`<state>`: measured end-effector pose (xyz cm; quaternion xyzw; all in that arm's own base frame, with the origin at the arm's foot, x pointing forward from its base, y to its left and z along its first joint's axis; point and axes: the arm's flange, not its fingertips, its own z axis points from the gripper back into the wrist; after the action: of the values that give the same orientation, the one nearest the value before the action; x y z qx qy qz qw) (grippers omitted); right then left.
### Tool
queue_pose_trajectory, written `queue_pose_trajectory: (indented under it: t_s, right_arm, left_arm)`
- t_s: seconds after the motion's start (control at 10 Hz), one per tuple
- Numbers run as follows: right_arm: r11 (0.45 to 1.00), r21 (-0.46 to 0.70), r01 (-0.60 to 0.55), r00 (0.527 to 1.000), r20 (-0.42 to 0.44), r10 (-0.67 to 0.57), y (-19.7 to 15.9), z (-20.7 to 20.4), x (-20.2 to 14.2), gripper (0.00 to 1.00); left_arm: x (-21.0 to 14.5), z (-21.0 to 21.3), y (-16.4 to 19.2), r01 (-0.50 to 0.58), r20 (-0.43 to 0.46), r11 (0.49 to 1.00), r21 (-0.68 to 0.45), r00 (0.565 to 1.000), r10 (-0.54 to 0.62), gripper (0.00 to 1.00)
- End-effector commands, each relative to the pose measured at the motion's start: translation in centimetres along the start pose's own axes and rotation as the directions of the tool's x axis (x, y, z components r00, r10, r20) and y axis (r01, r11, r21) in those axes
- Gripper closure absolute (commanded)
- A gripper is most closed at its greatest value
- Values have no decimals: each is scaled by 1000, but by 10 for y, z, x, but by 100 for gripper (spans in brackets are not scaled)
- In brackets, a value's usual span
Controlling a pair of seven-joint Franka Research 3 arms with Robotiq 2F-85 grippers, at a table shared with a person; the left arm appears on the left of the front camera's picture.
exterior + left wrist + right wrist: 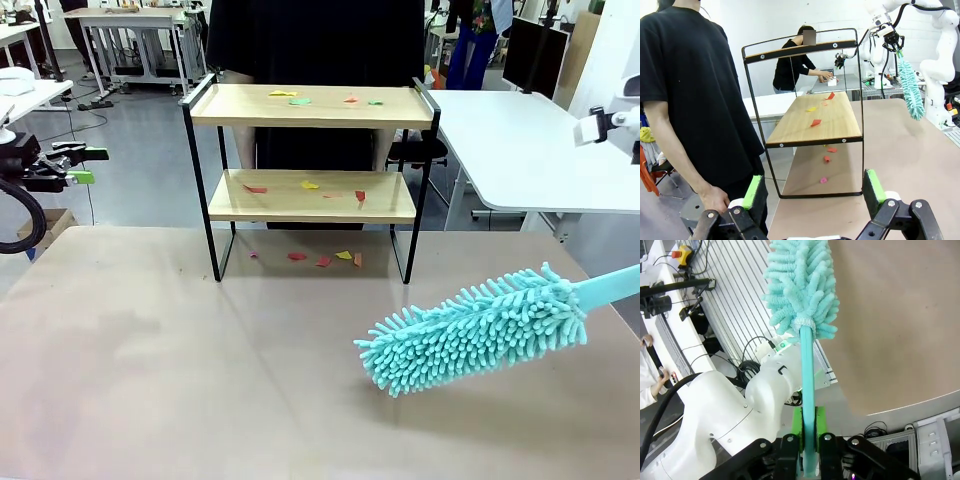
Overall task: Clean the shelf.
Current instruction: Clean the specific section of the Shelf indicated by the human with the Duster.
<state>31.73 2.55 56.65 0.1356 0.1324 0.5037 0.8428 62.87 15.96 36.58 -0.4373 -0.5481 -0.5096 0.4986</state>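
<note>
Two tools, both clear of the shelf (240,105): left tool (812,189) spread wide, right tool (809,422) clamping duster (480,328).

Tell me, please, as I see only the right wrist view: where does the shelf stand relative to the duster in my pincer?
Observer: The shelf stands at the far side of the table, apart from the duster, which hangs nearer and to the robot's right.
Operator: Is anything on its boards?
Observer: Small coloured scraps lie on both boards and on the table beneath.
Operator: And the left pincer?
Observer: The left pincer is open and empty, facing one end of the shelf.
</note>
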Motion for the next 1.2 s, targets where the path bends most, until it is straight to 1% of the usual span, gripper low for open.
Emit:
queue_pose_trajectory:
  t_s: [0.0,1.1]
  right_arm:
    - [1000,3,3,1000,16,-3,0,3,-1,87]
    - [1000,3,3,1000,16,-3,0,3,-1,87]
  left_arm:
    - [2,0,-1,5,1,1000,1,1000,-5,0]
    - [2,0,-1,5,1,1000,1,1000,-5,0]
